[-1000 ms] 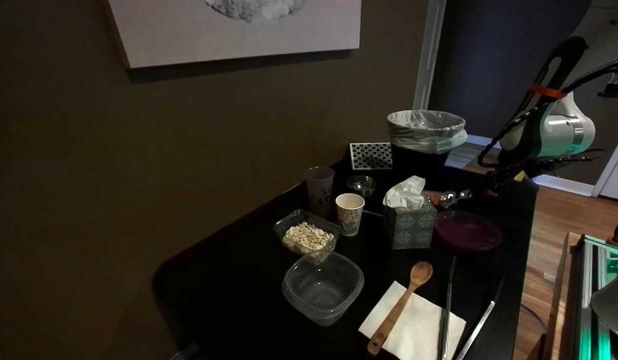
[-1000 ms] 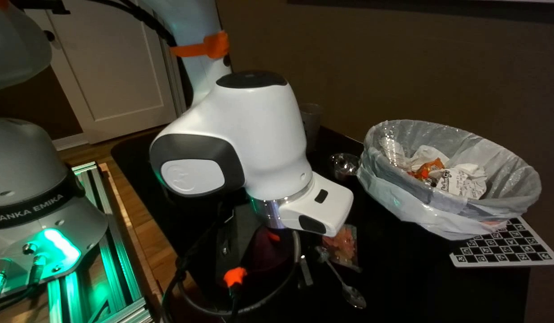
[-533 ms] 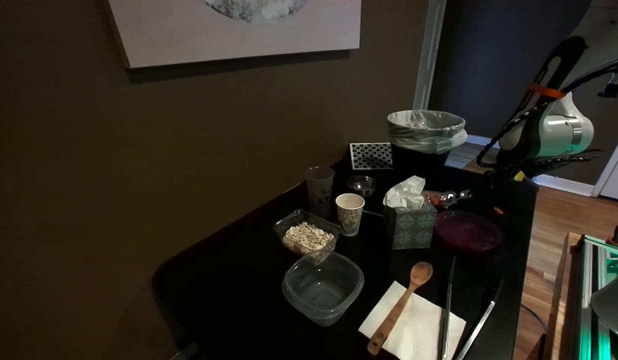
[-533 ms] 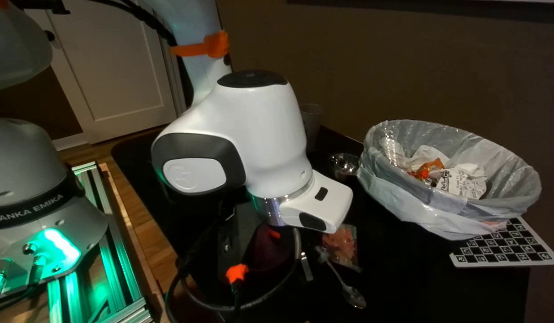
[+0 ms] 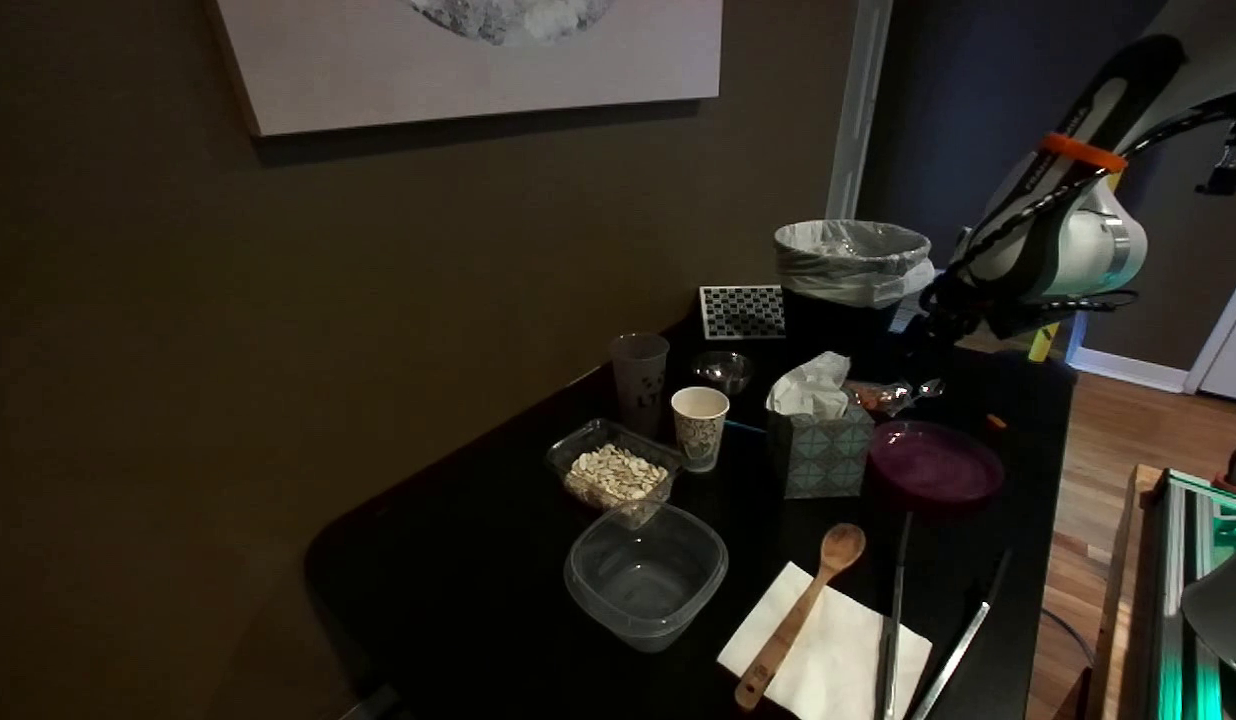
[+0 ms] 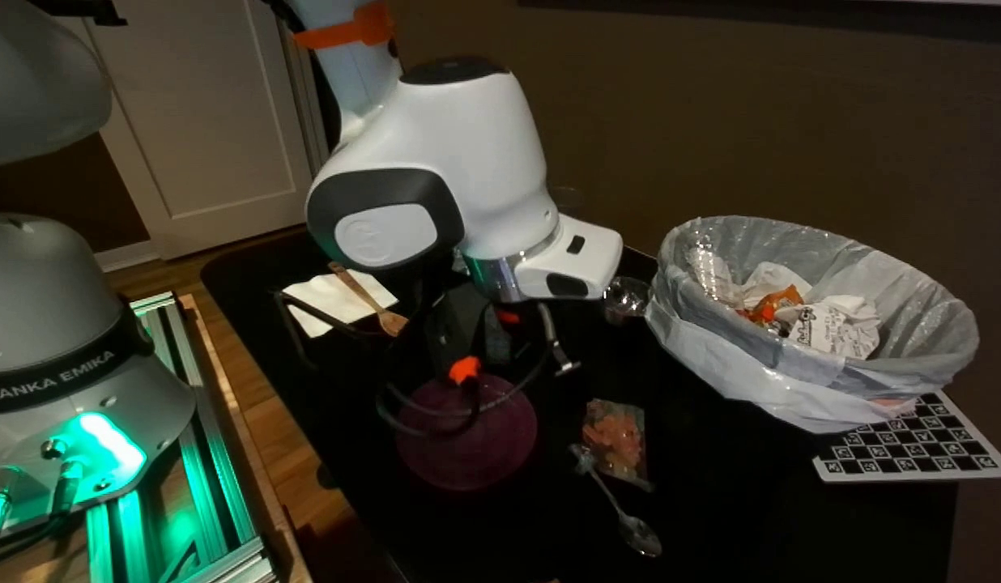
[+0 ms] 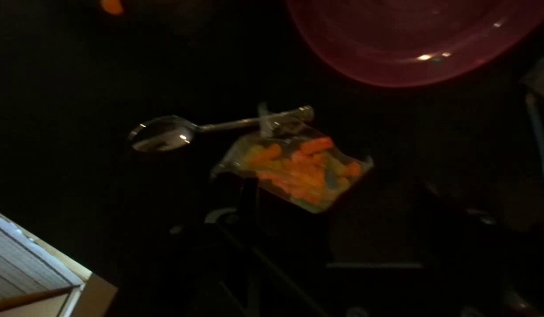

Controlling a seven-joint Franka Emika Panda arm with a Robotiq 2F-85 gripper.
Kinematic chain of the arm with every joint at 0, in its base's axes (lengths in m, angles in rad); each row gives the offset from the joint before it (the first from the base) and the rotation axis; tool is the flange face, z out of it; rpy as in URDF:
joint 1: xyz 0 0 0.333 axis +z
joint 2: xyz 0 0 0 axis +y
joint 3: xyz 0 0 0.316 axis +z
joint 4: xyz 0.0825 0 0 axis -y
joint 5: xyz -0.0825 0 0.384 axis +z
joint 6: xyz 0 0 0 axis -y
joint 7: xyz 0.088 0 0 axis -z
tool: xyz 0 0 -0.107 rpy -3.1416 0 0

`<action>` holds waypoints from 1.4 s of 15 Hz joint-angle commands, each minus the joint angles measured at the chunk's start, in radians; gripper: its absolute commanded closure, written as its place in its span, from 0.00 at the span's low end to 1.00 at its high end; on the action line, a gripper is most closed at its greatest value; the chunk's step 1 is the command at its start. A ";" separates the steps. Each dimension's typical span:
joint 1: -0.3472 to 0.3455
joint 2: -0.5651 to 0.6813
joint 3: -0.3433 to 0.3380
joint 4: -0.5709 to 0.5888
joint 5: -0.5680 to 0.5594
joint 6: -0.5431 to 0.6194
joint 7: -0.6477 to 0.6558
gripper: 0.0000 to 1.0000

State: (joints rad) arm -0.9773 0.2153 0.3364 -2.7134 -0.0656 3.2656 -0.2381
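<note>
One long black table (image 5: 478,610) stands by the wall, and over it the white arm (image 6: 468,146) has lifted and shifted since half a second ago. The lined bin (image 6: 707,360) has stayed put, crumpled paper inside. A purple plate (image 6: 484,457), mostly hidden behind the arm then, now shows almost whole in an exterior view, cables crossing in front of it. A napkin (image 6: 330,296) with a wooden spoon (image 6: 361,291) lying across it has come into sight there too.

The gripper (image 5: 912,342) hangs in the air above the tabletop, dark against dark. It is parted wide and still opening, and nothing sits between its fingers. Nearest it is a clear bag (image 7: 298,171) of orange and yellow pieces, lying loose on the table near the plate, right where it was. A metal spoon (image 7: 206,128) rests beside it, handle end at the bag's edge. Smallest is an orange bit (image 5: 996,421) on the tabletop, in the same spot as half a second ago.
</note>
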 commanded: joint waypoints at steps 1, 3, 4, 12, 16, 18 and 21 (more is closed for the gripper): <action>-0.157 -0.020 0.275 0.002 -0.026 -0.029 0.084 0.00; -0.248 0.002 0.434 0.027 -0.023 -0.054 0.101 0.00; -0.299 0.037 0.512 0.047 -0.027 -0.071 0.097 0.00; -0.598 0.103 0.895 0.125 0.027 -0.345 0.005 0.00; -0.683 0.114 0.987 0.150 0.037 -0.504 -0.012 0.00; -0.706 0.123 1.006 0.156 0.035 -0.564 -0.017 0.00; -0.719 0.132 1.017 0.157 0.027 -0.624 -0.023 0.06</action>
State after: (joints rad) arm -1.6635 0.3197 1.3254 -2.5652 -0.0483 2.7052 -0.2324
